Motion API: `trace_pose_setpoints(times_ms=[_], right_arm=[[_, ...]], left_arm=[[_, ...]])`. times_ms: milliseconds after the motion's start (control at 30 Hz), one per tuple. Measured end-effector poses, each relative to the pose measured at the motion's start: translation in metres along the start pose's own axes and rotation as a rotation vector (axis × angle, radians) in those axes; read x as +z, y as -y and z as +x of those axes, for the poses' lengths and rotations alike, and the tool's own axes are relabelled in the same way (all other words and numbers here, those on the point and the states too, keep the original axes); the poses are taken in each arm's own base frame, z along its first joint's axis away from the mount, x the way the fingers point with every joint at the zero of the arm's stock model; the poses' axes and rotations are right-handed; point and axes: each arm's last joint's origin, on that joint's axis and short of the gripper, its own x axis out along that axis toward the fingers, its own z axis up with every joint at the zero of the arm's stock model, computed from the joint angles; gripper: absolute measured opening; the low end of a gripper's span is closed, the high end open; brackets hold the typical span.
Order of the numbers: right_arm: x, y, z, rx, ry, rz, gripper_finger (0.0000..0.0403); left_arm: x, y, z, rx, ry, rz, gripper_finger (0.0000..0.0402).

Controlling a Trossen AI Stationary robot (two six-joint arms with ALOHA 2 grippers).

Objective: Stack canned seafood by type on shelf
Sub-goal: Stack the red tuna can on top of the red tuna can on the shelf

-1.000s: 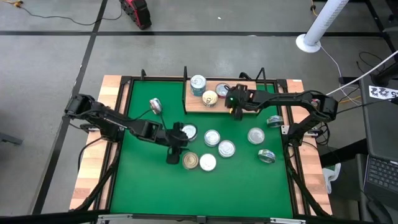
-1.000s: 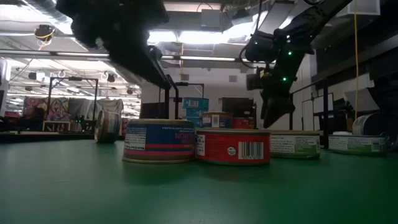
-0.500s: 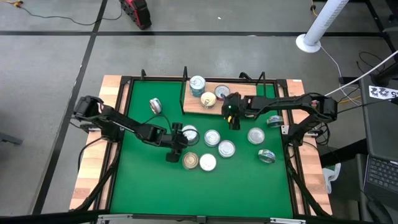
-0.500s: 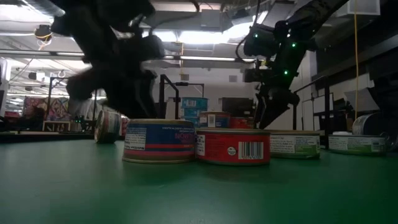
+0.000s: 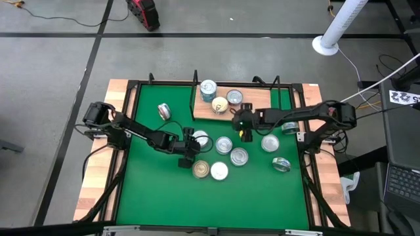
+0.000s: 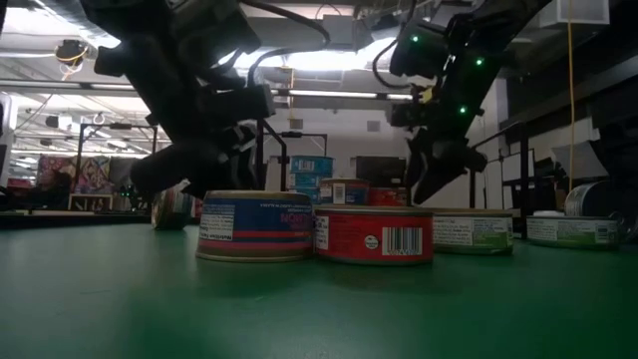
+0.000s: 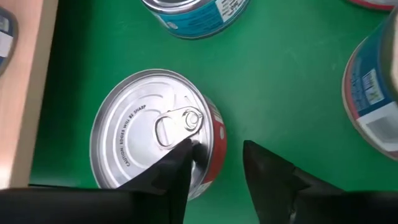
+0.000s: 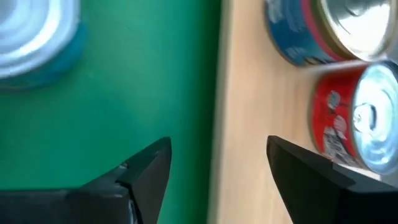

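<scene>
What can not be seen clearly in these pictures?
- Left pincer, left wrist view: one finger lies over the lid of a red tin; whether the rim is gripped cannot be told.
- High view: lids on the shelf face up, hiding the side labels.
- Low view: the blue and red tin covers the tins behind it.
- Right wrist view: blurred, labels unreadable.

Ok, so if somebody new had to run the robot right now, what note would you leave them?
Left gripper: jaws open, straddling the rim of a red tin on the green mat; no grip yet.
Right gripper: open, empty, over the shelf's front edge.
Done: four tins stand on the shelf, two teal ones stacked, a gold one and a red one.
Left: the other loose tins on the mat, three lying on their sides, need shelving and stacking by type.
</scene>
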Motion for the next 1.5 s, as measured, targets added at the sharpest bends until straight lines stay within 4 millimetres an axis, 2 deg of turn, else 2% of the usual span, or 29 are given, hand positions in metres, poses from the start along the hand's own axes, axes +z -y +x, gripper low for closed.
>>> trace_pose_setpoints(times_ms=[200, 500, 767, 933, 1100, 1267, 1500], right_arm=[[0.009, -0.023, -0.008, 0.04, 0.051, -0.02, 0.0264], [0.027, -0.054, -0.022, 0.247, 0.244, -0.086, 0.0264], [0.045, -0.065, -0.031, 0.224, 0.443, -0.19, 0.0264], [0.054, -0.069, -0.024, 0.189, 0.519, -0.234, 0.0264], [0.058, -0.075, -0.009, 0.161, 0.536, -0.302, 0.0264], [0.06, -0.078, 0.004, 0.061, 0.511, -0.335, 0.0264], [0.06, -0.08, 0.011, 0.013, 0.488, -0.374, 0.0264]], left_arm=[[0.0, -0.002, 0.001, 0.022, -0.006, 0.018, 0.0082], [0.0, -0.008, 0.003, 0.039, -0.007, -0.018, 0.0005], [0.005, -0.009, 0.001, 0.029, 0.009, -0.126, 0.0002], [0.017, -0.011, -0.002, 0.029, 0.044, -0.199, 0.0002], [0.029, -0.015, -0.006, 0.026, 0.081, -0.286, 0.0001], [0.039, -0.018, -0.009, 0.004, 0.112, -0.382, 0.0001], [0.043, -0.022, -0.008, -0.042, 0.128, -0.518, 0.0]])
